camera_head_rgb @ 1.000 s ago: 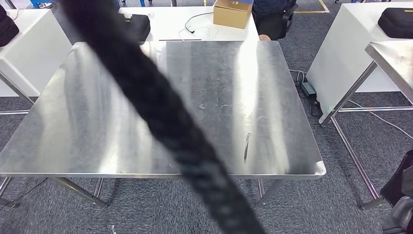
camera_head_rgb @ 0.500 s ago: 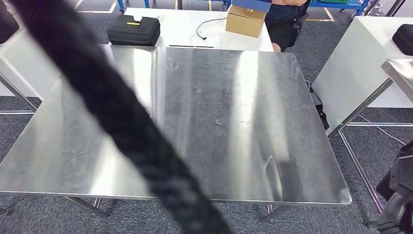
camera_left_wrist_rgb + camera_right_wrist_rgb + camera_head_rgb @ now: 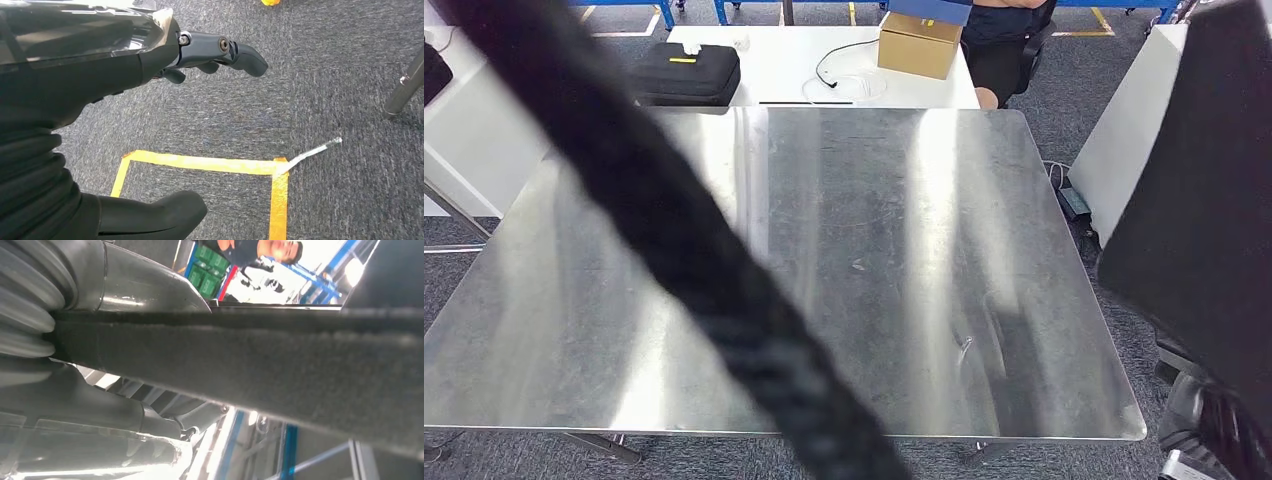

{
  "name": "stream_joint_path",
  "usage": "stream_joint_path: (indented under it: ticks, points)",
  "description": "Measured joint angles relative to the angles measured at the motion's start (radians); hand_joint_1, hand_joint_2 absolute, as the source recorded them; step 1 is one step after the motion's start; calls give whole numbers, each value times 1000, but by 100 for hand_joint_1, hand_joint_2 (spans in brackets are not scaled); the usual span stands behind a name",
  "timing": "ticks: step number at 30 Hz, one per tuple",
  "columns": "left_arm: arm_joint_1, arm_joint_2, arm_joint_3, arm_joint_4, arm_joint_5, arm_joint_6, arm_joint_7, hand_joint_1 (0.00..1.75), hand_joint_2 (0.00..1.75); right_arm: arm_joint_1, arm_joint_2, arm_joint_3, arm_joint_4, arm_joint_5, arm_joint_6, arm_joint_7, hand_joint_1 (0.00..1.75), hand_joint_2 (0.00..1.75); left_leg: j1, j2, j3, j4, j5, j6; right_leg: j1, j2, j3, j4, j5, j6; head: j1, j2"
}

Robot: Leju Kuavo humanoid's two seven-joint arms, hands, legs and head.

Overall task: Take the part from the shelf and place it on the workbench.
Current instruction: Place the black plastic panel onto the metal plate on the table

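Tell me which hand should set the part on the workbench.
Right. The right hand grips the dark flat part, which the head view shows up by the workbench's right edge. The left hand hangs empty, fingers apart, over the carpet.

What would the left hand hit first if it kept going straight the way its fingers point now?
Probably the grey carpet floor: the left hand hangs open and empty above it, with nothing between. Depth is unclear; the metal leg stands off to one side.

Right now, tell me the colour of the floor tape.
Orange-yellow floor tape on grey carpet, clearest in the left wrist view.
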Motion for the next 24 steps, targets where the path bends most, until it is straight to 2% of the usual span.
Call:
stream_joint_path:
  ticks: [6, 12, 18, 24]
  points:
    - [-3, 1, -10, 0, -31, -12, 13, 0, 175, -25, -74, 78, 18, 156, 0, 49, 171, 175, 0, 1, 2, -1, 1, -6, 0, 0, 3, 0, -1, -2, 0, 0]
    - [-11, 1, -36, -1, -72, -29, 40, 0, 175, -103, -173, 182, 61, 327, 3, 142, 171, 175, -1, 2, 5, -1, 2, -6, -1, 1, 6, 0, 0, -2, 0, 0]
    - [-28, 2, -69, -2, -113, -54, 70, 0, 175, -244, -275, 316, 138, 494, 53, 247, 171, 175, -2, 5, 7, 0, 2, -6, -1, 4, 8, -1, 1, -1, 0, 0]
    - [-46, 4, -102, -3, -141, -74, 93, 0, 175, -461, -348, 480, 246, 602, 176, 353, 171, 175, -2, 7, 7, 0, 2, -6, -2, 7, 7, 0, 1, -1, -1, 0]
